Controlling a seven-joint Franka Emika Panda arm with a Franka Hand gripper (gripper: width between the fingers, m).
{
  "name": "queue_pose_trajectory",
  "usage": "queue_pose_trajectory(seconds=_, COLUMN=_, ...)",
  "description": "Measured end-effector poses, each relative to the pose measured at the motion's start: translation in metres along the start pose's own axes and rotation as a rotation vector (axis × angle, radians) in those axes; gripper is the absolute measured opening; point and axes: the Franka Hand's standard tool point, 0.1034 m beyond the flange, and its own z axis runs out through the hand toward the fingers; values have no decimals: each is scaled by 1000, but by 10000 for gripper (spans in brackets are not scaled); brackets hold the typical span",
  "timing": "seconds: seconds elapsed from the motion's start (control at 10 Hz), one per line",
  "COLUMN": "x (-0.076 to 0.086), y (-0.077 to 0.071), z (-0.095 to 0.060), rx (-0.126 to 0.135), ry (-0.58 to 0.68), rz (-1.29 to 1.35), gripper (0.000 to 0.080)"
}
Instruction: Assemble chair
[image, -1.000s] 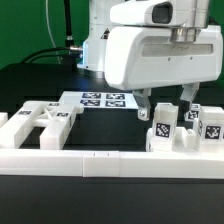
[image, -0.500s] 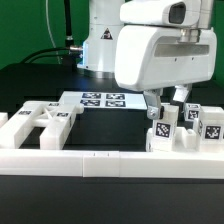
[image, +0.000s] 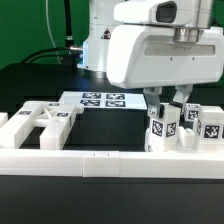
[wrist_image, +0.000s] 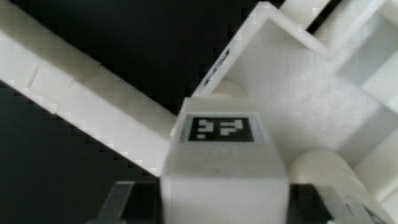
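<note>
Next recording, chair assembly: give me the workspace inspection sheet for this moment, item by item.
Surface: black table; low white border wall along its front.
Job's things: tagged chair piece upright under the gripper; second tagged piece at the exterior view's right; flat chair parts at its left.
Clutter: nothing seen; only the marker board.
Grippers: gripper straddles the tagged chair piece; it grips it now.
Cables: white cable and black cable at the back.
Surroundings: green backdrop.
</note>
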Motion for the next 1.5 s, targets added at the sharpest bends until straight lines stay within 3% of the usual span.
queue_pose_trajectory(seconds=0.3, x=2, y=0, z=0, rx=-4, ry=9, rz=354, gripper=287)
queue_pose_trajectory(seconds=1.5, x=2, y=3, z=0, rx=8, ry=20, rz=1366, gripper=287)
